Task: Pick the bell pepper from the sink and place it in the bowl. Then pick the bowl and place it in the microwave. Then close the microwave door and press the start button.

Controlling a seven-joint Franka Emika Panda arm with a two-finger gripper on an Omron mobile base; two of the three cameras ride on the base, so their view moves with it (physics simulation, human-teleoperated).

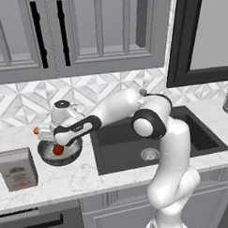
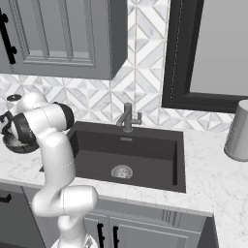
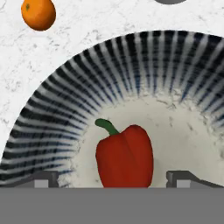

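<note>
Gripper [image 3: 112,180] right over the bowl [image 3: 57,109], fingers spread wide, one tip at 7 o'clock and the other at 5 o'clock of the hand view, nothing clamped. Bell pepper [image 3: 124,157] sitting between those tips without touching either, red, green stem pointing toward 11 o'clock, resting on the pale floor of the bowl. Striped dark-and-white inner wall curving around it from 8 o'clock over 12 to 3 o'clock. Beyond the rim, white marble counter [image 3: 87,22], and a small orange fruit [image 3: 38,14] up at 11 o'clock, well apart from the bowl.

From the left base view: gripper [image 1: 61,142] low over the bowl [image 1: 47,158], pepper [image 1: 58,150] showing as a red spot inside, just under the hand. Orange fruit [image 1: 36,131] at 11 o'clock of the bowl, near its rim. Grey box [image 1: 16,169] standing on the counter at 8 o'clock of the bowl, just beside it. Sink [image 1: 122,157] out at 3 o'clock of the bowl, dark, with its round silver drain [image 1: 149,154] on the bottom.

From the right base view: bowl [image 2: 14,145] mostly hidden behind the arm at the far left edge, sink [image 2: 145,150] in the middle, faucet [image 2: 128,117] at its 12 o'clock rim, grey canister [image 2: 239,131] on the counter at 3 o'clock, well apart.
</note>
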